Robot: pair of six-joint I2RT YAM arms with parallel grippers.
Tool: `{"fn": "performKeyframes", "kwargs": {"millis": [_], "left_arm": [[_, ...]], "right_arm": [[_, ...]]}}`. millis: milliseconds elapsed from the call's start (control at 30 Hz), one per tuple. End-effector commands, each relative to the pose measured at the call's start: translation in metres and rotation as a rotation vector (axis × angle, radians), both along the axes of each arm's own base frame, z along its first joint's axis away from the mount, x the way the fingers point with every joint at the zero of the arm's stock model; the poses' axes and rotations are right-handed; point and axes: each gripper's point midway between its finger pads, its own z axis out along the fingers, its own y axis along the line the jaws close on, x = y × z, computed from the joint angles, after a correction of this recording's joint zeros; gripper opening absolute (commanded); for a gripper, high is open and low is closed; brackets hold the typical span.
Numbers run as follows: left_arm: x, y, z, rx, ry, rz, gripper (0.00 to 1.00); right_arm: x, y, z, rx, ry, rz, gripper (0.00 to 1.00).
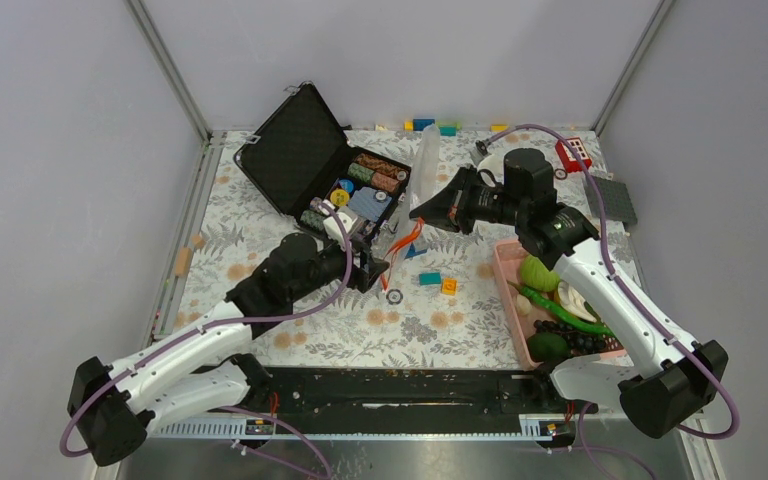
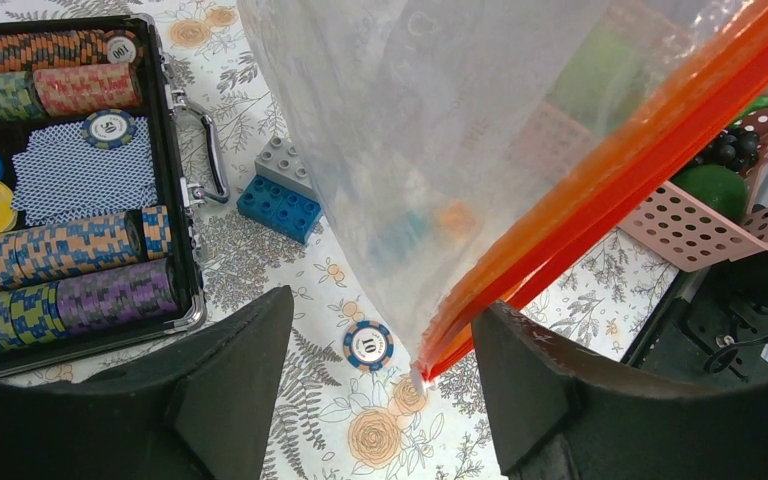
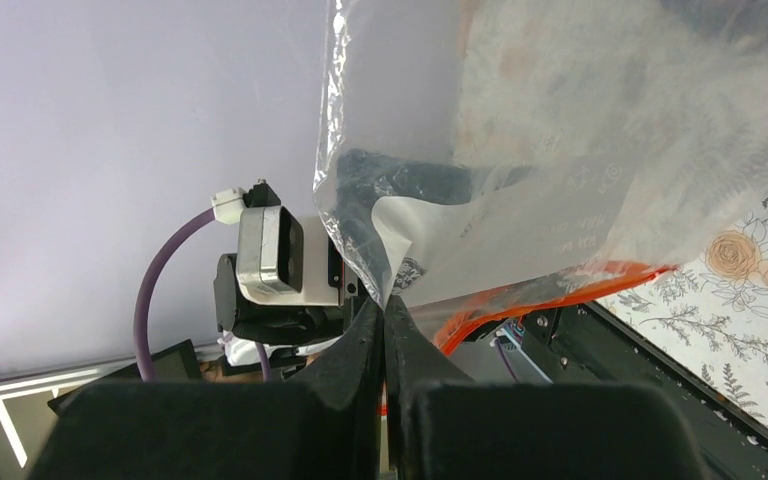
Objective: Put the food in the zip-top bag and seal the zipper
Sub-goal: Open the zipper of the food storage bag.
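The raised right gripper (image 3: 383, 305) pinches the hanging bag (image 2: 410, 120), while the low left gripper (image 2: 382, 325) stands spread astride its zipper (image 2: 610, 170).

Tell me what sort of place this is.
Probably a robot test cell in a lab, not a home: plain grey panels on metal frame posts box in a floral-covered table strewn with practice props, such as a poker-chip case and a pink basket of toy food.

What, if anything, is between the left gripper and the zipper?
Nothing visible. The lower end of the zipper hangs between the open jaws of the left gripper, nearer one side. The right gripper is shut on the bag, holding it up.
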Motion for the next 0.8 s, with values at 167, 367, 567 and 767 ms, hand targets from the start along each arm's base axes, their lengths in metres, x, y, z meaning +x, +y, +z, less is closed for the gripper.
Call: {"fn": "performKeyframes", "kwargs": {"millis": [167,367,567,767], "left_arm": [[0.01,-0.01,0.024,-0.099,-0.075,0.015,0.61],[0.008,-0.028,0.029,-0.126,-0.087,-0.043,0.6],[0.011,-0.043,0.029,-0.144,-0.084,-0.07,0.47],[0.013,-0.046,0.037,-0.18,-0.109,-0.064,0.25]], "right_arm": [[-0.013,0.008,0.016,0.053,-0.022,0.072,0.0],[-0.012,0.008,0.014,0.055,-0.006,0.072,0.0],[-0.008,0.01,0.006,0.044,0.015,0.069,0.0],[-0.005,0.01,-0.001,0.031,0.022,0.055,0.0]]}}
